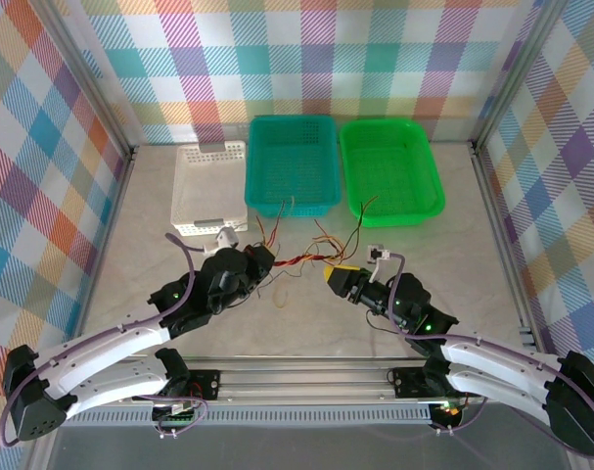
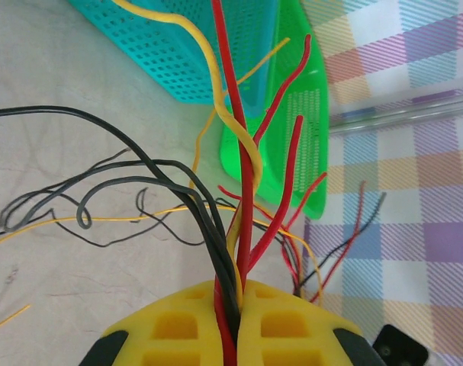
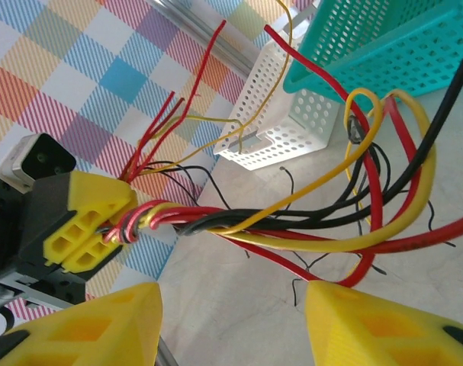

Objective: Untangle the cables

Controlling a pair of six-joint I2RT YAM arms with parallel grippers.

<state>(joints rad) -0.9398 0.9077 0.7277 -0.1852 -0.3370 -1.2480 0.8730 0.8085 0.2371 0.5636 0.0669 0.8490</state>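
1. Left claw (image 2: 237, 320) clamps the cables (image 1: 301, 259), mid-frame over the worktop (image 1: 306, 333).
2. Right claw (image 3: 231, 320) gapes just below them.
3. Grabbing several strands together could tighten the twist.

I see thin red, yellow and black wires (image 1: 301, 259) twisted into one bundle, near the teal plastic basket (image 1: 293, 162).
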